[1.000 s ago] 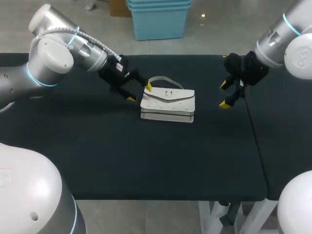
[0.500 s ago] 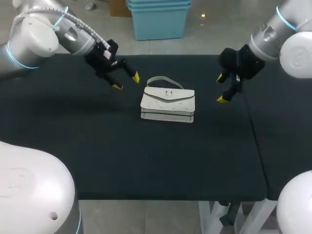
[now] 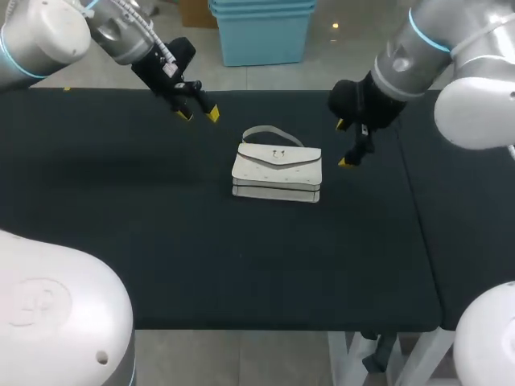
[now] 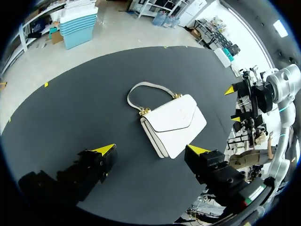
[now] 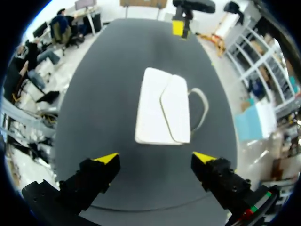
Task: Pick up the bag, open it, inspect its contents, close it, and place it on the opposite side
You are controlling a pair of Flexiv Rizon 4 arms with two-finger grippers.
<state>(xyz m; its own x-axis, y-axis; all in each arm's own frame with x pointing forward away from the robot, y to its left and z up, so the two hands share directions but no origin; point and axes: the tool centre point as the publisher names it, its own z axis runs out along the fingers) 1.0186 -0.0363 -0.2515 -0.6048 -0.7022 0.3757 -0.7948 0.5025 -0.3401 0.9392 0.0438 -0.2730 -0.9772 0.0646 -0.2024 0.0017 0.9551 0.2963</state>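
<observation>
We noted our left gripper [image 3: 198, 114] had retreated to upper left, our right gripper [image 3: 344, 143] nearing the bag [image 3: 277, 170], unmoved mid-frame; both sets of fingers apart. Pickup judged pending.

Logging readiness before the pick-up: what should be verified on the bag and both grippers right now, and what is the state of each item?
1. The bag lies flat on the table, flap closed: ok.
2. The left gripper is open and empty: ok.
3. The right gripper is open and empty: ok.
4. Neither gripper touches the bag: ok.
5. The handle is free, with nothing on it: ok.
6. Whether the clasp is locked: cannot tell.
</observation>
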